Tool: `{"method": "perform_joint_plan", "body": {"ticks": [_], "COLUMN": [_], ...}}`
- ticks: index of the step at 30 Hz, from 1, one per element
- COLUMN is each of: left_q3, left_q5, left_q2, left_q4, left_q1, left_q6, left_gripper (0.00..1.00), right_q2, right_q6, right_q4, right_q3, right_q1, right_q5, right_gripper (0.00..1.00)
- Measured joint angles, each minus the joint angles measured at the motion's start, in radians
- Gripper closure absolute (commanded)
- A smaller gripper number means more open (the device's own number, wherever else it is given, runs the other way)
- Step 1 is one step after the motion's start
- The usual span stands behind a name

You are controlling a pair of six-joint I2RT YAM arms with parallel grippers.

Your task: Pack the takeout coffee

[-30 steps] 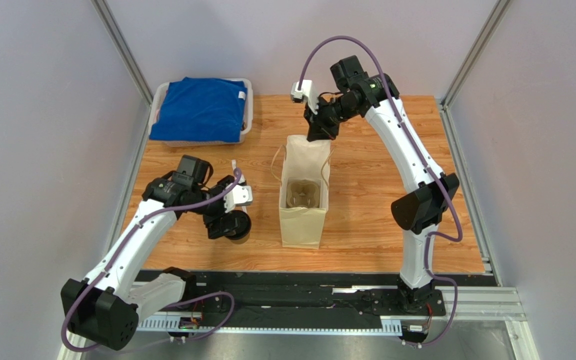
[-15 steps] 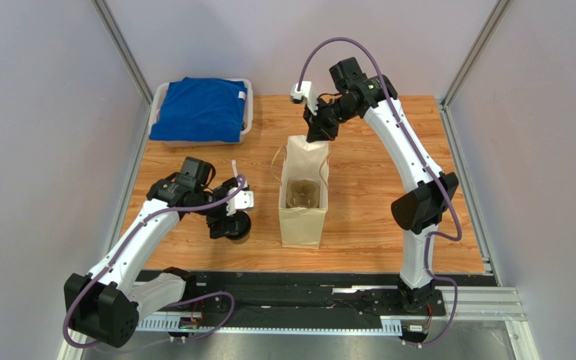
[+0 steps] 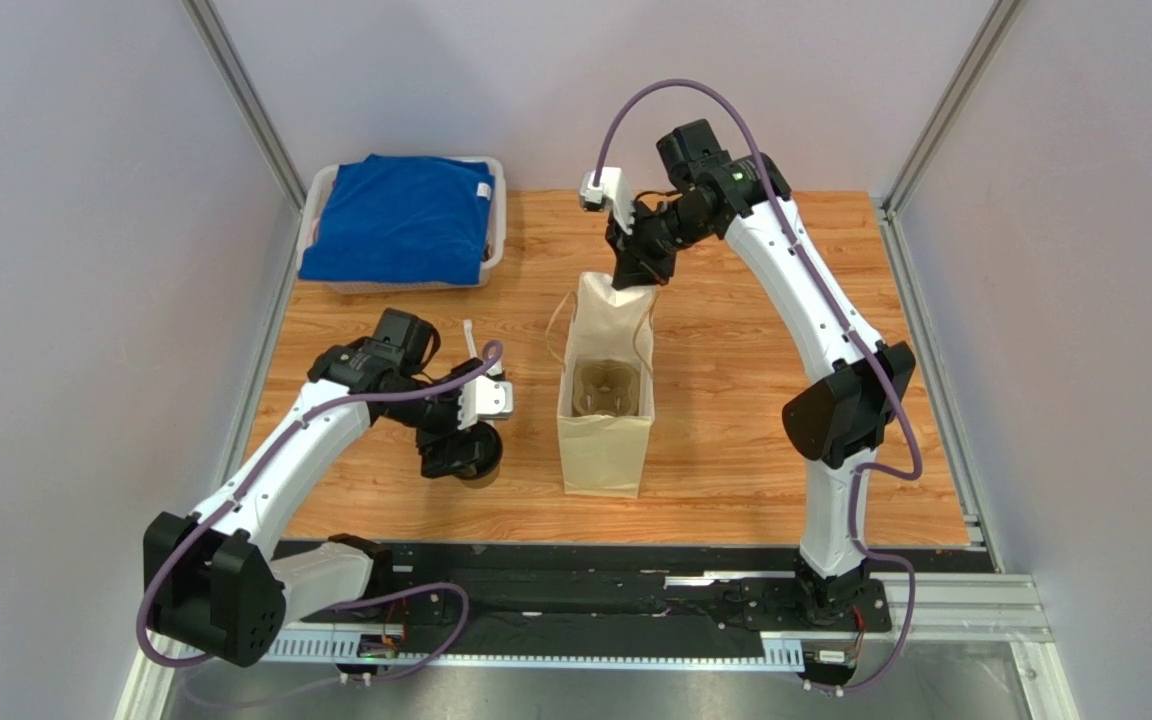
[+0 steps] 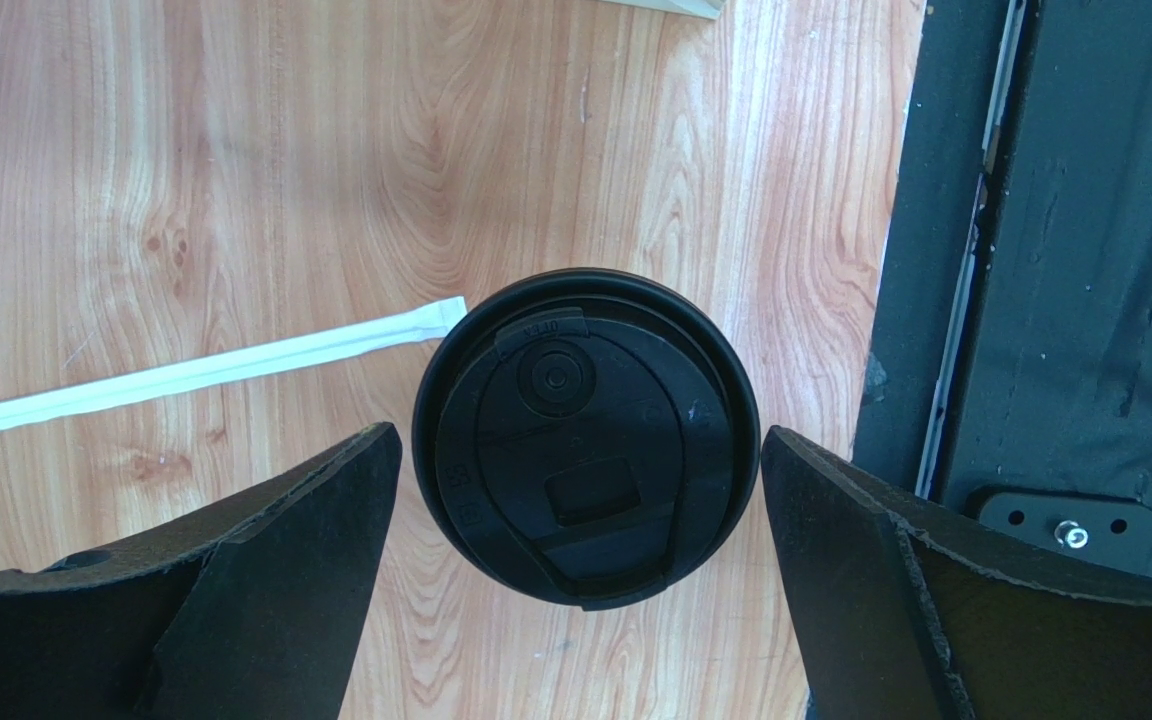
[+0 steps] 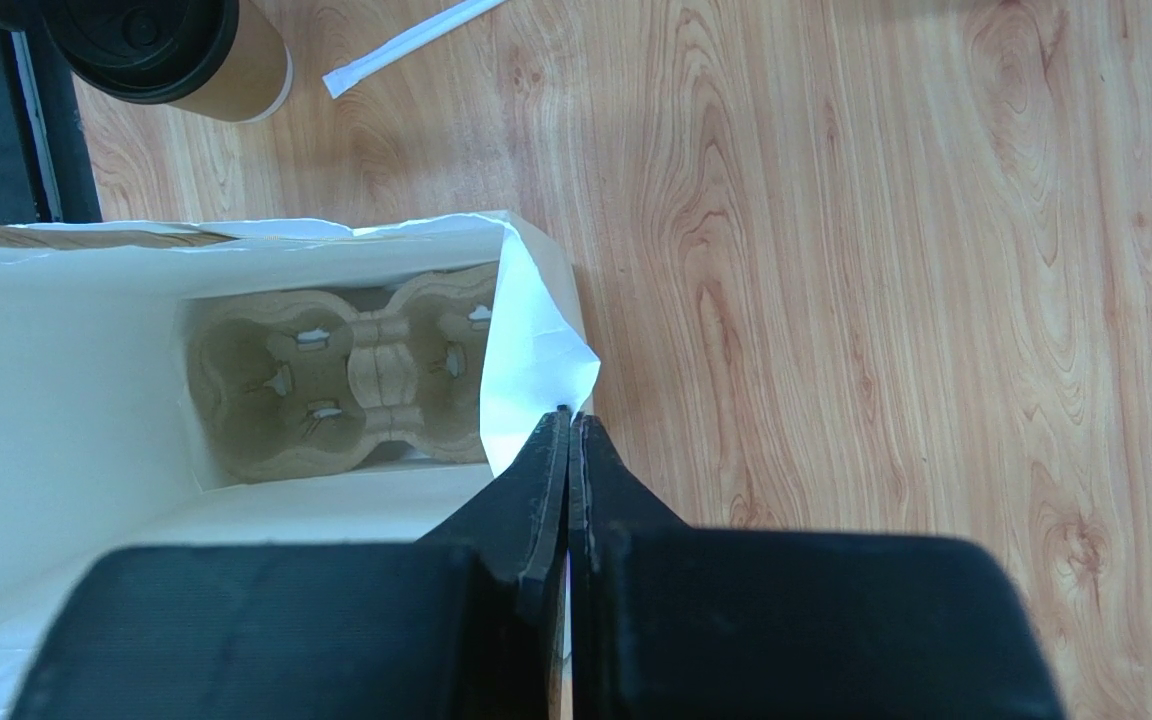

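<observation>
Wide-spread left end effector (image 4: 575, 438) astride takeout coffee (image 4: 585, 405) (upright on table (image 4: 237, 180)); right end effector (image 5: 569, 428) pinched on paper bag (image 5: 534, 323) rim.

A wooden table (image 3: 778, 390) is carrying four things. A pale paper bag (image 3: 605, 443) is standing upright and open near the middle. The takeout coffee (image 4: 585, 435) is standing upright left of the bag, apart from it. A wrapped white straw (image 4: 207, 368) is lying flat, one end just beside the cup. A pale bin (image 3: 495, 225) is sitting at the far left corner
</observation>
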Motion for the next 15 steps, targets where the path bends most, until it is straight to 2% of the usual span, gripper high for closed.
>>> {"method": "perform_joint_plan", "body": {"ticks": [15], "left_q3": [0.005], "left_q5": [-0.01], "left_q2": [0.039], "left_q4": [0.001], "left_q1": [-0.006], "left_q6": [0.024], "left_gripper": [0.12], "right_q2": [-0.001], "right_q6": [0.009], "right_q4": [0.01], "right_q3": [-0.011], "right_q1": [0.0], "right_q5": [0.0], "right_gripper": [1.0]}}
